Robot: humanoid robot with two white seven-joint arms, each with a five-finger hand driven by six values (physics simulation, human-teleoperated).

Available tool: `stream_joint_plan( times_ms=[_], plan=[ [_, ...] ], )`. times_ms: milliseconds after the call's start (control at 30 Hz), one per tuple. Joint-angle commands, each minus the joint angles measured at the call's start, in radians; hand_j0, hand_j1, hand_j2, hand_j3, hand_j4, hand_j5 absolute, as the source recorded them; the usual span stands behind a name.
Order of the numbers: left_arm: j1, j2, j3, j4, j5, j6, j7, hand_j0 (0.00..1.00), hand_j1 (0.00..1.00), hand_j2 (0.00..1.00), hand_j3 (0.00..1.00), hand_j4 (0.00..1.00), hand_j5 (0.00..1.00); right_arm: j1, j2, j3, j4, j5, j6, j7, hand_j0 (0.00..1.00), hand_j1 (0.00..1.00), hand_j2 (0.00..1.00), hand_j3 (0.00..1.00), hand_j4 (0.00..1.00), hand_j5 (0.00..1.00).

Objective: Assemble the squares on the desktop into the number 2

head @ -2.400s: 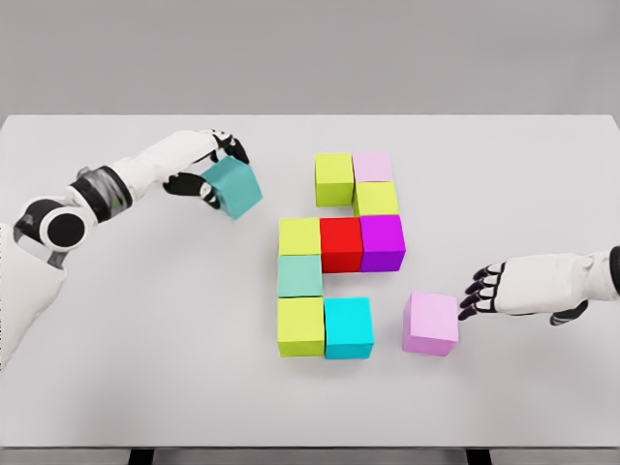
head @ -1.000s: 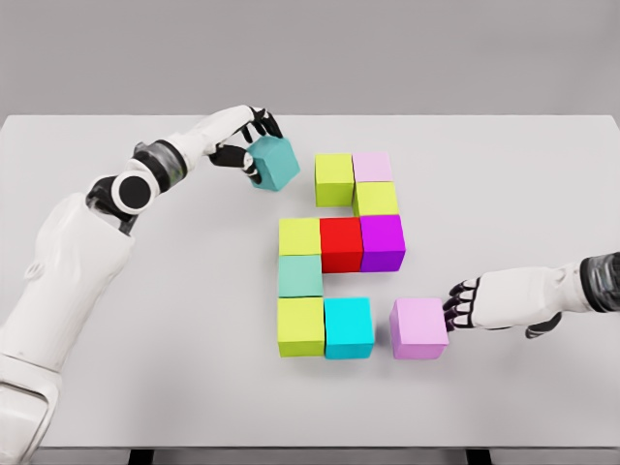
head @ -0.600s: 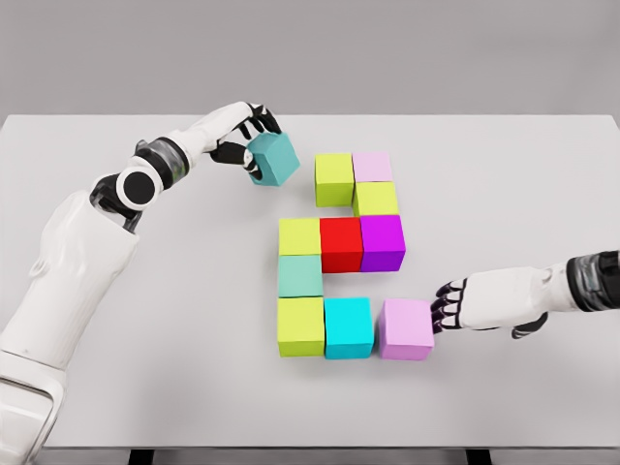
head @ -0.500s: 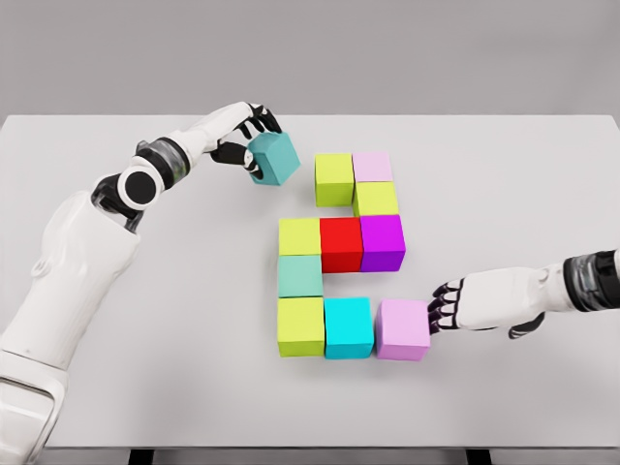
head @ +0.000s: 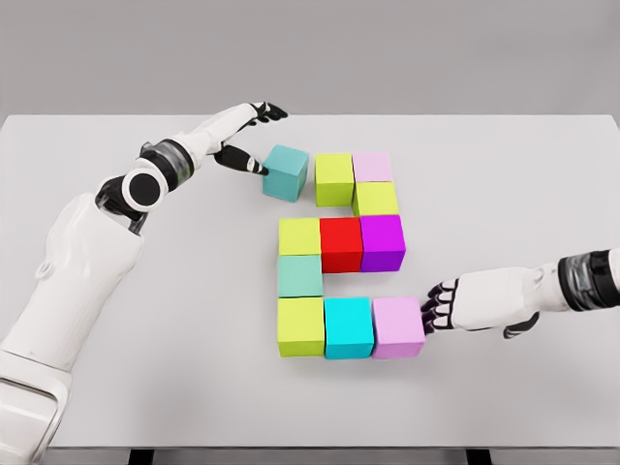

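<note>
Coloured cubes form a figure on the white table (head: 504,184). The top row reads teal cube (head: 286,172), lime cube (head: 334,178), pale pink cube (head: 372,166). Below come a lime cube (head: 376,199), then lime (head: 299,235), red (head: 341,242) and purple (head: 383,241), a mint cube (head: 300,275), and a bottom row of lime (head: 300,325), cyan (head: 348,326) and lilac cube (head: 398,326). My left hand (head: 252,136) is open just left of the teal cube, its fingers spread and off it. My right hand (head: 438,308) touches the lilac cube's right side with extended fingertips.
The table's front edge runs along the bottom of the view, with dark legs showing beneath. A grey wall stands behind the table.
My left hand set the teal cube down beside the top lime cube and let go. My right hand pushed the lilac cube left until it met the cyan cube.
</note>
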Motion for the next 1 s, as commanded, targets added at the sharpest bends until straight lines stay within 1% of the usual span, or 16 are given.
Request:
stream_joint_plan(
  times_ms=[0, 133, 167, 267, 367, 433, 500, 533, 600, 700, 767, 800, 833, 900, 933, 967],
  plan=[
    [-0.002, 0.000, 0.000, -0.004, 0.003, 0.000, -0.001, 0.87, 0.87, 0.87, 0.87, 0.87, 0.87, -0.002, 0.003, 0.000, -0.001, -0.004, 0.002, 0.000, 1.00, 1.00, 1.00, 1.00, 1.00, 1.00],
    [-0.003, 0.005, 0.000, -0.007, 0.005, 0.000, -0.001, 0.91, 0.91, 0.91, 0.91, 0.91, 0.91, -0.002, 0.001, 0.000, -0.001, -0.004, 0.002, 0.000, 1.00, 1.00, 1.00, 1.00, 1.00, 1.00],
    [-0.002, 0.008, 0.002, -0.007, 0.006, 0.000, -0.001, 0.95, 0.95, 0.95, 0.95, 0.95, 0.95, -0.002, -0.008, 0.000, 0.000, -0.004, 0.002, 0.000, 1.00, 1.00, 1.00, 1.00, 1.00, 1.00],
    [0.002, 0.015, 0.002, -0.038, 0.006, 0.001, -0.001, 0.96, 0.96, 0.96, 0.96, 0.96, 0.96, -0.003, -0.043, -0.008, 0.003, -0.004, 0.002, 0.000, 1.00, 1.00, 1.00, 1.00, 1.00, 1.00],
    [0.005, 0.038, 0.020, -0.048, 0.006, 0.001, -0.001, 0.99, 0.99, 0.99, 0.99, 0.99, 0.99, -0.005, -0.082, -0.055, 0.005, -0.008, 0.002, 0.000, 1.00, 1.00, 1.00, 1.00, 1.00, 1.00],
    [0.005, 0.051, 0.023, -0.048, 0.006, 0.000, -0.001, 0.99, 0.99, 0.99, 0.99, 0.99, 0.99, -0.003, -0.112, -0.138, 0.006, -0.037, 0.002, 0.000, 1.00, 1.00, 1.00, 1.00, 1.00, 1.00],
    [0.008, 0.095, 0.022, -0.048, 0.014, -0.002, -0.002, 1.00, 1.00, 1.00, 1.00, 1.00, 1.00, 0.014, -0.171, -0.311, 0.008, -0.130, 0.002, 0.000, 1.00, 1.00, 1.00, 1.00, 1.00, 1.00],
    [0.008, 0.126, 0.014, -0.053, 0.019, -0.019, -0.004, 1.00, 1.00, 1.00, 1.00, 1.00, 1.00, 0.026, -0.168, -0.361, 0.011, -0.144, 0.002, 0.000, 1.00, 1.00, 1.00, 1.00, 1.00, 1.00],
    [0.015, 0.199, -0.003, -0.101, 0.025, -0.042, -0.014, 1.00, 1.00, 1.00, 1.00, 1.00, 1.00, 0.067, -0.163, -0.417, 0.062, -0.176, 0.002, 0.000, 1.00, 1.00, 1.00, 1.00, 1.00, 1.00],
    [0.014, 0.397, -0.133, -0.162, 0.046, -0.129, -0.016, 1.00, 1.00, 1.00, 1.00, 1.00, 1.00, 0.071, -0.168, -0.454, 0.167, -0.342, 0.002, 0.000, 1.00, 1.00, 1.00, 1.00, 1.00, 1.00],
    [0.003, 0.483, -0.187, -0.171, 0.065, -0.247, -0.043, 1.00, 1.00, 1.00, 1.00, 1.00, 1.00, 0.077, -0.174, -0.512, 0.180, -0.376, 0.002, 0.000, 1.00, 1.00, 1.00, 1.00, 1.00, 1.00],
    [-0.011, 0.492, -0.207, -0.164, 0.065, -0.308, -0.092, 1.00, 1.00, 1.00, 1.00, 1.00, 1.00, 0.112, -0.178, -0.516, 0.194, -0.450, 0.002, 0.000, 1.00, 1.00, 1.00, 1.00, 1.00, 1.00],
    [-0.014, 0.495, -0.213, -0.159, 0.063, -0.357, -0.138, 1.00, 1.00, 1.00, 1.00, 1.00, 1.00, 0.164, -0.235, -0.531, 0.192, -0.494, 0.002, 0.000, 1.00, 1.00, 1.00, 1.00, 1.00, 1.00],
    [-0.014, 0.497, -0.219, -0.153, 0.061, -0.391, -0.221, 1.00, 1.00, 1.00, 1.00, 1.00, 1.00, 0.190, -0.261, -0.565, 0.129, -0.500, 0.002, 0.000, 1.00, 1.00, 1.00, 1.00, 1.00, 1.00],
    [-0.015, 0.497, -0.230, -0.144, 0.061, -0.393, -0.225, 1.00, 1.00, 1.00, 1.00, 1.00, 1.00, 0.216, -0.260, -0.562, 0.125, -0.498, 0.002, 0.000, 1.00, 1.00, 1.00, 1.00, 1.00, 1.00],
    [-0.032, 0.494, -0.265, -0.115, 0.061, -0.394, -0.225, 1.00, 1.00, 1.00, 1.00, 1.00, 1.00, 0.345, -0.235, -0.572, 0.129, -0.506, 0.002, 0.000, 1.00, 1.00, 1.00, 1.00, 1.00, 1.00]
  ],
)
